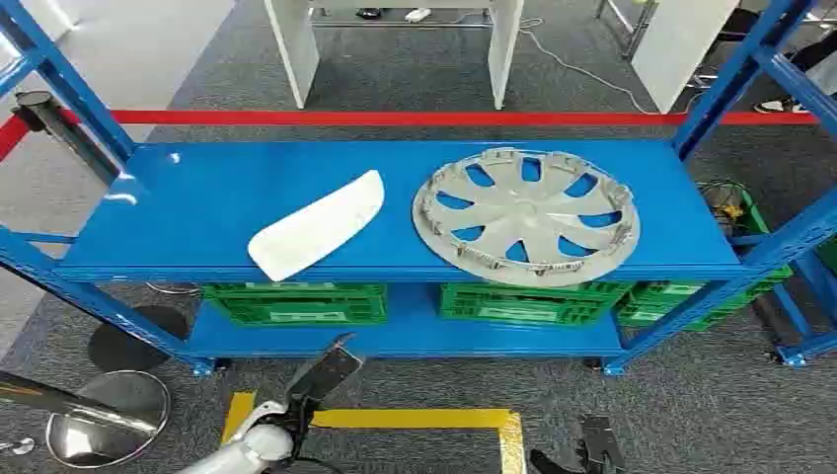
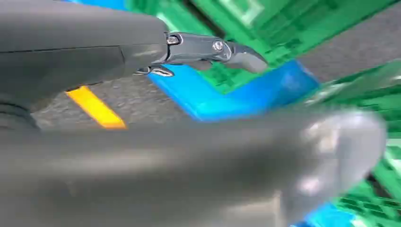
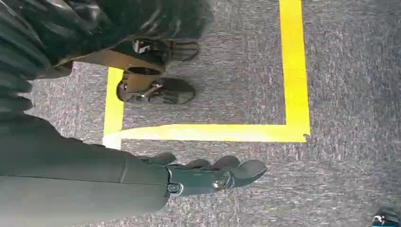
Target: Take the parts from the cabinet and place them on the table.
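A white elongated part [image 1: 318, 227] lies on the left half of the blue cabinet's top shelf [image 1: 197, 202]. To its right on the same shelf, a silver wheel cover [image 1: 526, 214] lies flat. My left hand [image 1: 321, 375] is raised in front of the lower shelf, below the white part, holding nothing; in the left wrist view its fingers [image 2: 213, 49] stretch out toward the green crates. My right hand [image 3: 213, 176] hangs low over the grey carpet with its fingers straight and nothing in it.
Green crates [image 1: 296, 301] fill the lower shelf. Blue uprights [image 1: 735, 79] frame the rack. A red barrier band [image 1: 395, 118] runs behind it, and a chrome stanchion base [image 1: 104, 415] stands at my lower left. Yellow tape [image 1: 415, 419] marks the carpet.
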You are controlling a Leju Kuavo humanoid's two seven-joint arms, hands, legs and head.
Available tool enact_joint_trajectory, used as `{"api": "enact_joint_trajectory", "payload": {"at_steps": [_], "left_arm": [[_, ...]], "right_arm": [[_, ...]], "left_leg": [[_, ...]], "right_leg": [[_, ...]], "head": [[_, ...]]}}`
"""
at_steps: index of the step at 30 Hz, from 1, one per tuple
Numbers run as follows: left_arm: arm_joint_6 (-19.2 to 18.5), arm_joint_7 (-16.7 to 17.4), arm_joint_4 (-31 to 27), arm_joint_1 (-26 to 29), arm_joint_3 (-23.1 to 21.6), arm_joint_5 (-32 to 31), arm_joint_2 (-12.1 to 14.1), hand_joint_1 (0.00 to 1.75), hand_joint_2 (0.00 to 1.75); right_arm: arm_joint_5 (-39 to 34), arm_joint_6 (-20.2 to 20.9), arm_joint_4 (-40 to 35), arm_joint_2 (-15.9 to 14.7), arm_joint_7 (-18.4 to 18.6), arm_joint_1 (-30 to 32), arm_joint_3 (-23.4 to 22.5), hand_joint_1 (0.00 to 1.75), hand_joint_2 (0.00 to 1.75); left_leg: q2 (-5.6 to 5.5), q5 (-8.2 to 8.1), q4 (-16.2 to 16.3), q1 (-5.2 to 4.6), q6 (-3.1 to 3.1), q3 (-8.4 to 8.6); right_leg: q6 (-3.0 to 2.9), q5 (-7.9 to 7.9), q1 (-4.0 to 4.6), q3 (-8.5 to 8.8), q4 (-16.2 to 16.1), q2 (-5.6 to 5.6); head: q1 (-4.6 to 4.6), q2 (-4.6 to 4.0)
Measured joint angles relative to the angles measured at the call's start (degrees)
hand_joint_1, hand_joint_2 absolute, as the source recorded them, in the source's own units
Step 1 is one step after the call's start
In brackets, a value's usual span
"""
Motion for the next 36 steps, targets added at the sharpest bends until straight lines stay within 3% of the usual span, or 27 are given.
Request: {"api": "enact_joint_trajectory", "payload": {"at_steps": [11,19,26,36], "left_arm": [[-8.4,-2.5,-6.1,-1.1,2.3,-6.2,-2.1,0.0,1.75],[-10.5,-4.3,-9.1,-2.0,2.1,-6.7,-3.7,0.0,1.75],[-13.3,-7.3,-16.2,-3.0,0.9,-2.7,-5.3,0.0,1.75],[-14.0,-7.7,-24.2,-5.0,0.7,3.4,-5.2,0.0,1.75]], "right_arm": [[2.6,0.9,0.0,0.4,1.0,-0.6,-1.7,0.0,1.75],[3.5,0.9,0.0,0.7,1.1,-0.9,-2.0,0.0,1.75],[5.2,1.0,0.0,1.2,0.9,-1.3,-2.3,0.0,1.75],[6.2,1.0,0.1,1.6,0.9,-1.4,-2.9,0.0,1.75]], "left_leg": [[0.0,0.0,0.0,0.0,0.0,-0.01],[0.0,0.0,0.0,-0.01,0.0,0.0],[0.0,0.0,0.0,-0.01,0.0,-0.01],[0.0,0.0,0.0,0.0,0.0,-0.01]], "right_leg": [[0.0,0.0,0.0,0.0,0.0,-0.03],[0.0,0.01,0.0,-0.02,0.0,-0.03],[0.0,0.01,0.0,-0.02,0.0,-0.03],[0.0,0.01,0.0,0.0,0.0,-0.02]], "head": [[0.02,0.0],[0.0,0.0],[0.02,0.0],[0.02,0.0]]}}
